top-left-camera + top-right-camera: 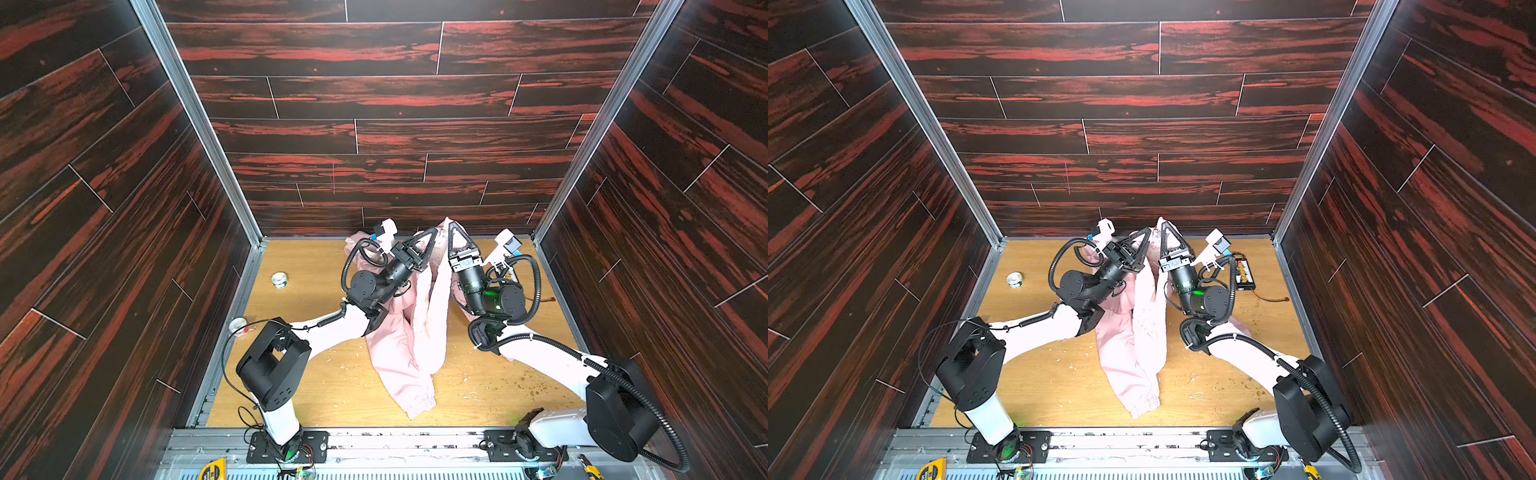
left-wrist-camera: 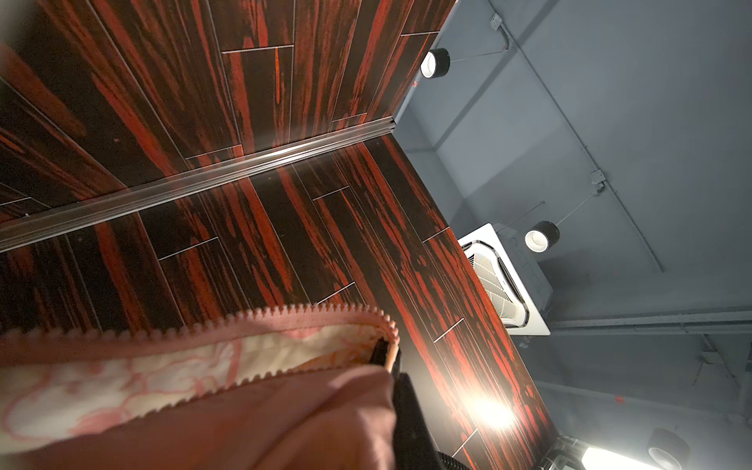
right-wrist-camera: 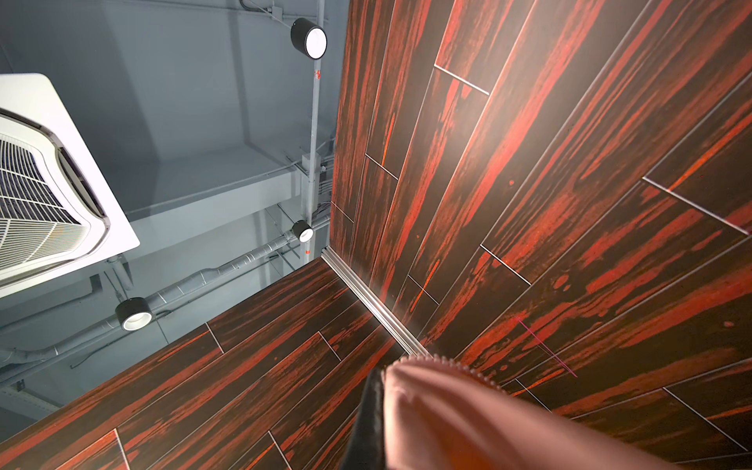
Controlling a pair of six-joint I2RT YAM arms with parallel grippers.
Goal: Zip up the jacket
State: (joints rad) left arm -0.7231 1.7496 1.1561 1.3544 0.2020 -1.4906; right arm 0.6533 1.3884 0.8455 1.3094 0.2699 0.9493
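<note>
Both arms up, fingers pointing at the upper part of the frame. The pale pink soft fabric jacket (image 1: pixel 415 345) (image 1: pixel 1133 353) hangs from my two grips at frame centre. It drapes down onto the tan wooden table (image 1: pixel 316 374), and one elastic cuff lies toward lower centre.

**Key relation**
- The jacket's long axis runs from my fingertips straight down the frame.
- My left gripper (image 1: pixel 434 230) (image 1: pixel 1148 229) and right gripper (image 1: pixel 453 225) (image 1: pixel 1165 223) sit near each other, with a narrow gap and a fold of pink between them.
- The left leans in from the left of the frame. The right stands nearly upright, a little higher.
- Each is on its own front edge, so neither arm is nearer. Judgement: the next move depends on closing that gap with the two edges level.

**Left gripper**
- Jaws pinched tight on fabric.
- The wrist view shows a black finger (image 2: pixel 407 407) against pink cloth.
- A row of pink zipper teeth (image 2: pixel 325 311) curves into the grip, with white pink-patterned lining below it.
- A second row of teeth lies lower. I cannot tell whether it is the same edge folded over.

**Right gripper**
- Jaws also clamped shut on the jacket.
- The wrist view shows a black finger (image 3: pixel 368 415) beside a bulge of pink, with a short run of teeth (image 3: pixel 455 364) at its crest.

The slider and pin are not visible in any view. Behind the grips stands the dark red-streaked plank wall (image 1: pixel 374 124).

Risk, as I judge it: the hanging weight may twist the edges out of line.
</note>
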